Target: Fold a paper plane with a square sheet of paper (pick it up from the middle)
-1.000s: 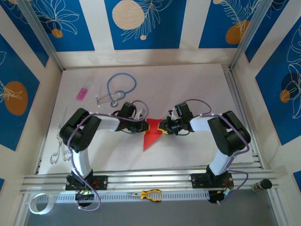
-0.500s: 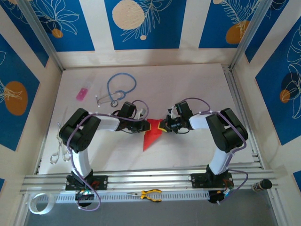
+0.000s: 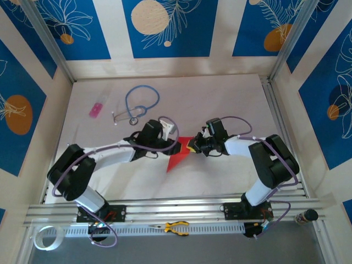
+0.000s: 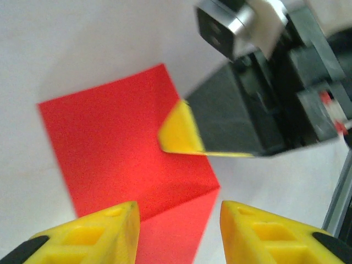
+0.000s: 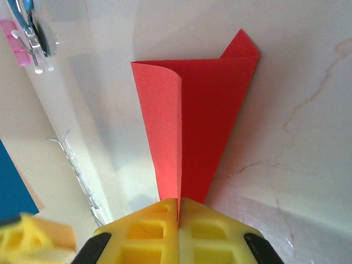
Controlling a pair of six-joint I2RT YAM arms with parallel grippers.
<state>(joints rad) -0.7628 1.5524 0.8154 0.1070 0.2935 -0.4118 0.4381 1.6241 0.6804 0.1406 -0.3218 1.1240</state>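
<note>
Risk: the lifted flap of the red paper [image 5: 203, 110] may spring back or crease crooked, because only one pinched edge restrains it; a hard tug could tear it.
Right gripper [image 5: 178, 206]: clamped shut on the paper's near edge; the sheet fans out straight ahead of its jaws.
Left gripper [image 4: 179, 220]: jaws partly apart, gripping nothing; the paper lies just beneath and ahead of its fingertips.

A robotics lab test cell — a white desk [image 3: 220, 104] boxed in by blue leaf-printed wall panels [image 3: 165, 27] and silver aluminium frame rails [image 3: 176, 208], two black-and-white robot arms [image 3: 113, 155] bolted to them. Loose props lie about: a blue-tubed stethoscope [image 3: 142, 102], yellow-handled pliers [image 3: 175, 226] and a pale tape roll [image 3: 45, 236].
</note>
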